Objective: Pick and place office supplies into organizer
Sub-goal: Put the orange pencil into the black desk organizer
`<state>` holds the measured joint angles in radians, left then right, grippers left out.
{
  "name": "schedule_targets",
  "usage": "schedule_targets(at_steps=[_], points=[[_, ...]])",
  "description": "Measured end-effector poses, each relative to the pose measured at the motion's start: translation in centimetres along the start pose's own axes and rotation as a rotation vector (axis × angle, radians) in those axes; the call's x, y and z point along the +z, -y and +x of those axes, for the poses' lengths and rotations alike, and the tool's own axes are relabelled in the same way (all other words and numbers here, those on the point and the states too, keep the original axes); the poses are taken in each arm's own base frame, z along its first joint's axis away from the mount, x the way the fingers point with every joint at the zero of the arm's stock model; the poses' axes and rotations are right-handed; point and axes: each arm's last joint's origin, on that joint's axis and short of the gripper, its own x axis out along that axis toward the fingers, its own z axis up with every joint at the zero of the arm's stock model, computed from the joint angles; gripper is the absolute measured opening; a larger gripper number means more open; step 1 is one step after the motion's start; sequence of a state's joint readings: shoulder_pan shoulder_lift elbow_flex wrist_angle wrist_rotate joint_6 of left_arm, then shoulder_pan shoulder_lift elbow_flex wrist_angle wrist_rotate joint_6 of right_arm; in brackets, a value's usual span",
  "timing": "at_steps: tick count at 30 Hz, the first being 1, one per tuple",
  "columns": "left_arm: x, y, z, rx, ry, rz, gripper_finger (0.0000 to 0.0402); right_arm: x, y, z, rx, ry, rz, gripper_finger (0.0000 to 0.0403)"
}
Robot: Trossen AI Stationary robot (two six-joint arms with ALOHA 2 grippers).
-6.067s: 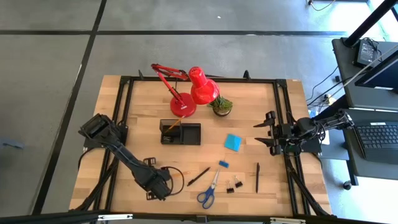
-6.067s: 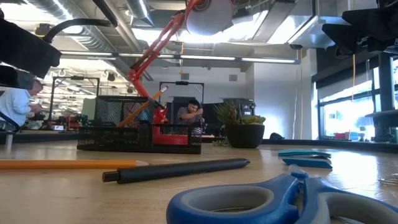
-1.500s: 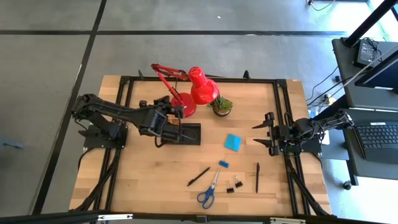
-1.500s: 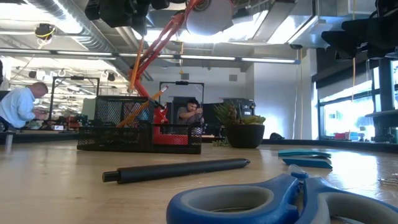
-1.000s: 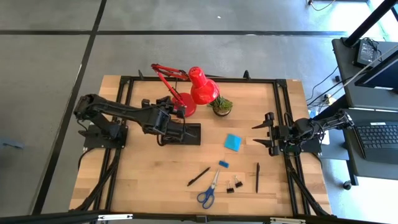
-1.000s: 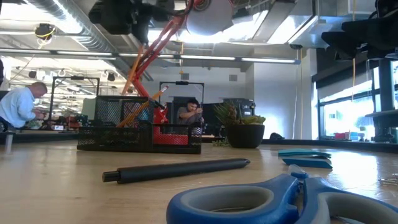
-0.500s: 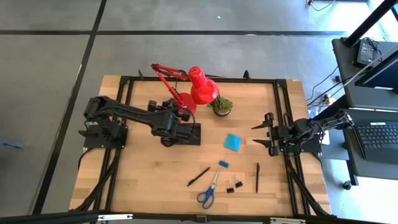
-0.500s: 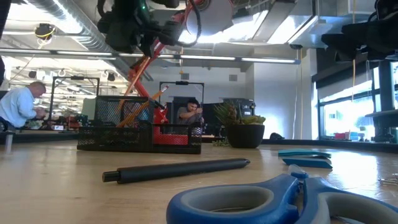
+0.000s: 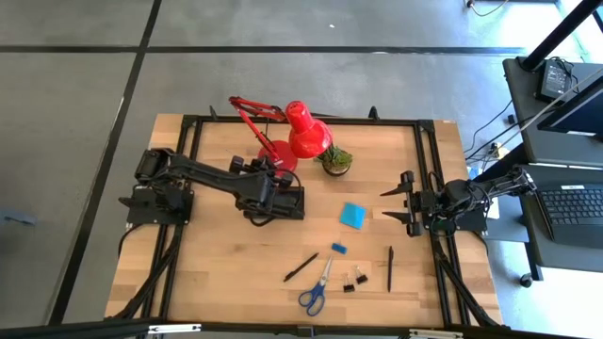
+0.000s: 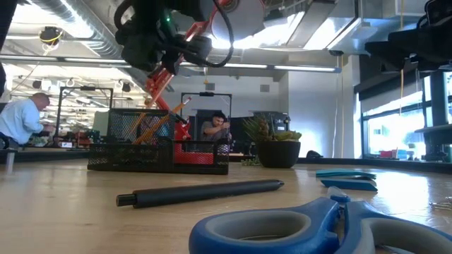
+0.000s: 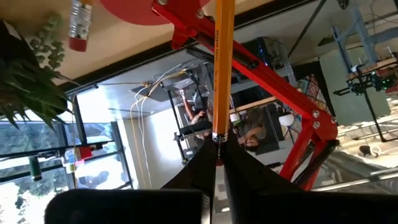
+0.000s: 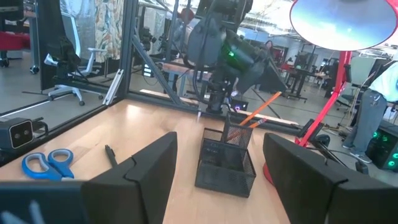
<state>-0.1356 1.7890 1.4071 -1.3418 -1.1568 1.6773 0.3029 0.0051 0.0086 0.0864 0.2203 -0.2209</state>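
Hovering over the tall-slot end of the organizer (image 9: 274, 201), the left gripper (image 9: 267, 191) is pinched tight on an orange pencil (image 11: 222, 65), whose shaft runs out past the fingertips beside the red lamp (image 9: 294, 138). Released while tilted, the pencil could catch the mesh rim and fall outside, or jam against the pencil (image 12: 260, 110) already leaning in the slot. Right of the organizer lie the blue note pad (image 9: 353, 215), eraser (image 9: 338, 248), scissors (image 9: 317, 290), binder clips (image 9: 355, 280) and two pens (image 9: 301, 266). Farthest right, the right gripper (image 9: 396, 204) waits partly open, holding nothing.
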Motion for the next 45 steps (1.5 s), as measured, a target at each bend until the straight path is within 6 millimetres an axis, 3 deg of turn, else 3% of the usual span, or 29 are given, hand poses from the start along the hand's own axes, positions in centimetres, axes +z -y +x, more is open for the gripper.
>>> schedule_targets(at_steps=[13, 20, 45], points=[[1.3, -1.3, 0.6, 0.001, 0.054, 0.067, 0.0013, 0.0, 0.0, 0.0, -0.002, -0.002, 0.001, 0.0242], [1.4, -1.5, 0.7, -0.004, 0.051, 0.011, 0.0015, 0.0, 0.0, 0.0, -0.007, -0.005, 0.002, 0.0242], [1.5, -1.5, 0.2, 0.008, 0.009, -0.140, 0.0078, 0.0, 0.0, 0.0, -0.006, -0.005, 0.002, 0.0242]])
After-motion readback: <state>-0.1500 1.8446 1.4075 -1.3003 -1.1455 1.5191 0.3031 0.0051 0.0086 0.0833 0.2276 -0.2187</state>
